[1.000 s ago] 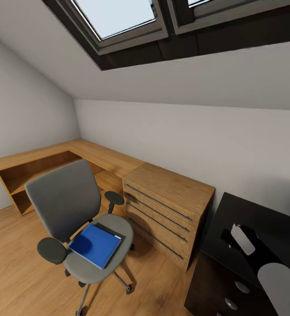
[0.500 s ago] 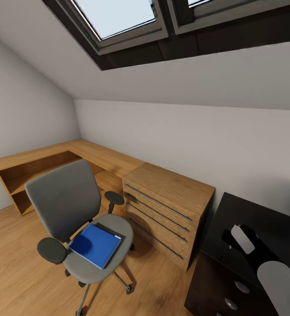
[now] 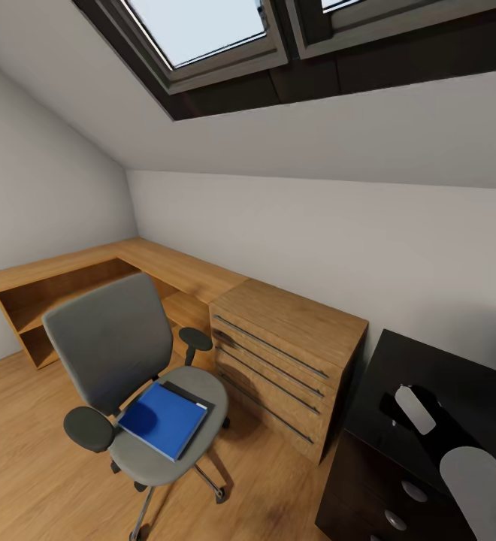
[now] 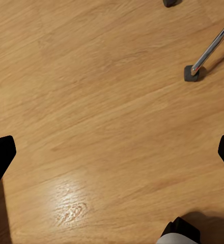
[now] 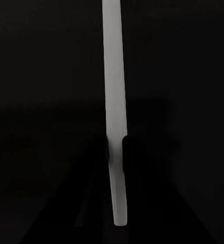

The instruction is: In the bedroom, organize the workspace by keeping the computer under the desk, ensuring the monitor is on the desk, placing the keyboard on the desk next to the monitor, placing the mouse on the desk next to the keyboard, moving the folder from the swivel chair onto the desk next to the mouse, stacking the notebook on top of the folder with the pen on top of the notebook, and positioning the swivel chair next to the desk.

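- Head view, lower left: the folder (image 3: 163, 418) lies flat on the swivel chair (image 3: 120, 353) seat, a dark notebook (image 3: 192, 396) edge showing beneath it.
- Nothing has moved in the last second; I judge fetching the folder not yet begun.
- My left gripper (image 4: 112, 152) hangs spread wide over bare floor (image 4: 91, 101), holding nothing; my right gripper's state I cannot tell.
- Wooden drawers (image 3: 285, 361) stand between chair and black desk (image 3: 428, 376).

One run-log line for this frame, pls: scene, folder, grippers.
scene: bedroom, wood floor | folder: on swivel chair seat, atop dark notebook | left gripper: open, over floor | right gripper: state unclear
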Controlling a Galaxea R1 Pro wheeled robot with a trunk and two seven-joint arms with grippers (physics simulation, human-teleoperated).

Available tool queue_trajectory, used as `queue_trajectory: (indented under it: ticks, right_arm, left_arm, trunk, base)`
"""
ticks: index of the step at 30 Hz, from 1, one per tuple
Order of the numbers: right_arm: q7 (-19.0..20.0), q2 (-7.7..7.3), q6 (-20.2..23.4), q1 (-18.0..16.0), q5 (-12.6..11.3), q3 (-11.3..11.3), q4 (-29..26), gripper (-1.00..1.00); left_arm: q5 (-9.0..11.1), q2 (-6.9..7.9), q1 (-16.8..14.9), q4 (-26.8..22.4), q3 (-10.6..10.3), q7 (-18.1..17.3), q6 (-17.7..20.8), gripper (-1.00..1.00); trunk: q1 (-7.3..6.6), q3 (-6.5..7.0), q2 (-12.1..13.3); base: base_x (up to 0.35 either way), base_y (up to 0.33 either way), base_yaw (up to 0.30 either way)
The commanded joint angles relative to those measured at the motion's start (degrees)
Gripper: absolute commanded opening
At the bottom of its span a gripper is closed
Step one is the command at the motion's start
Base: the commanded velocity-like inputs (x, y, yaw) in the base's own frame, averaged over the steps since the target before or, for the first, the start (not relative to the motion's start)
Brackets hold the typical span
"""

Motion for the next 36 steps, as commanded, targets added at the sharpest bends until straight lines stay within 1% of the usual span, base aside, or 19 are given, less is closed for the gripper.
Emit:
queue_trajectory:
  ticks: [1, 2, 19, 21, 25, 26, 28, 29, 31, 33, 35, 36]
  right_arm:
    - [-0.18, -0.08, -0.08, -0.03, -0.8, 0.36, -0.08, -1.0]
    - [-0.18, -0.08, -0.08, -0.03, -0.8, 0.37, -0.08, 1.0]
    - [-0.13, -0.12, -0.33, -0.03, -0.72, 0.35, -0.71, 1.0]
    - [-0.11, -0.15, -0.42, -0.03, -0.72, 0.4, -2.2, 1.0]
    - [-0.42, -0.22, -0.48, 0.09, -0.74, 1.07, -11.92, 1.0]
    - [-0.46, -0.22, -0.47, 0.13, -0.73, 1.13, -13.15, 1.0]
    - [-0.72, -0.2, -0.38, 1.02, -0.83, 1.76, -20.49, 1.0]
    - [-0.75, -0.17, -0.38, 1.16, -0.86, 2.01, -21.06, 1.0]
    - [-0.84, 0.18, -0.35, 1.52, -0.98, 3.51, -22.69, 1.0]
    - [-0.88, 1.21, -0.36, 1.62, -0.89, 4.0, -23.32, 1.0]
    - [-1.36, 2.57, -0.44, 1.69, -0.68, 4.31, -23.82, 1.0]
    - [-1.56, 2.79, -0.46, 1.7, -0.62, 4.35, -23.89, 1.0]
  left_arm:
    - [0.4, 0.02, 0.02, -0.11, -0.14, 0.13, -0.15, 1.0]
    - [0.4, 0.02, 0.02, -0.11, -0.14, 0.13, -0.15, 1.0]
    - [0.37, 0.02, 0.02, -0.11, -0.14, 0.13, -0.15, 1.0]
    - [0.39, 0.02, 0.02, -0.11, -0.14, 0.13, -0.15, 1.0]
    - [0.39, 0.02, 0.02, -0.11, -0.14, 0.13, -0.15, 1.0]
    - [0.39, 0.02, 0.02, -0.11, -0.14, 0.13, -0.15, 1.0]
    - [0.38, 0.02, 0.02, -0.11, -0.14, 0.13, -0.15, 1.0]
    - [0.38, 0.02, 0.02, -0.11, -0.14, 0.13, -0.15, 1.0]
    - [0.38, 0.02, 0.02, -0.11, -0.14, 0.13, -0.15, 1.0]
    - [0.39, 0.02, 0.02, -0.11, -0.14, 0.13, -0.15, 1.0]
    - [0.38, 0.02, 0.02, -0.11, -0.14, 0.13, -0.15, 1.0]
    - [0.37, 0.02, 0.02, -0.11, -0.14, 0.13, -0.15, 1.0]
  trunk:
    - [0.01, -0.06, -0.04]
    - [0.01, -0.06, -0.04]
    - [0.01, -0.06, -0.04]
    - [0.01, -0.06, -0.04]
    - [0.01, -0.06, -0.04]
    - [0.01, -0.06, -0.04]
    - [0.01, -0.06, -0.04]
    - [0.01, -0.06, -0.04]
    - [0.01, -0.06, -0.04]
    - [0.01, -0.06, -0.04]
    - [0.01, -0.06, -0.04]
    - [0.01, -0.06, -0.04]
  base:
    - [0.0, 0.0, 0.0]
    - [0.0, 0.0, 0.0]
    - [0.0, 0.0, 0.0]
    - [0.0, 0.0, 0.0]
    - [0.0, 0.0, 0.0]
    - [0.0, 0.0, 0.0]
    - [0.0, 0.0, 0.0]
    - [0.0, 0.0, 0.0]
    - [0.0, 0.0, 0.0]
    - [0.0, 0.0, 0.002]
    - [0.0, 0.0, 0.066]
    - [0.0, 0.0, 0.132]
